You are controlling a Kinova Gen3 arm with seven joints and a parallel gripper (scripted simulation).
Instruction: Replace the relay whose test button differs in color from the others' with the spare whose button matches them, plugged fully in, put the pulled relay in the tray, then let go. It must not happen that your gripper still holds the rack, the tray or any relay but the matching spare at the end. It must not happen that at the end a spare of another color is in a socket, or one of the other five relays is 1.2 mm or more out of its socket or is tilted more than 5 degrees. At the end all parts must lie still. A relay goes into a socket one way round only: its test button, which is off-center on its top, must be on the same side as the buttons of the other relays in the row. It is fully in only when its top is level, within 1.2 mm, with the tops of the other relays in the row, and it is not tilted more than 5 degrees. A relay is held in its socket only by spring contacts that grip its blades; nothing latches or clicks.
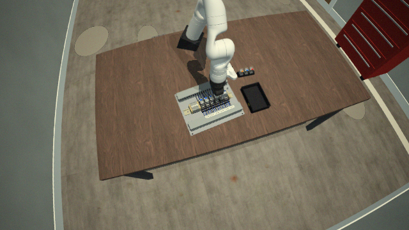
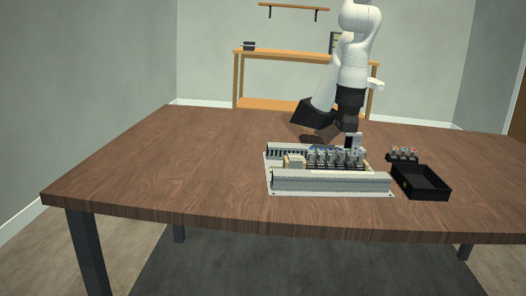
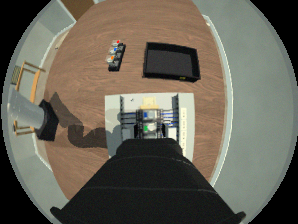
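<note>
— What's hidden from you?
— My own gripper covers the relay row at its tray-side end.
— And the wrist view?
— There my gripper body hides my fingertips; buttons too small.

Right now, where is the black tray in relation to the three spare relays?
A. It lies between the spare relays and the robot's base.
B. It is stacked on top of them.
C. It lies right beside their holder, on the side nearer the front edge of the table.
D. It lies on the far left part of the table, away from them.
C: in the exterior view the empty black tray sits right beside the spare relays, toward the table's front edge.
</note>
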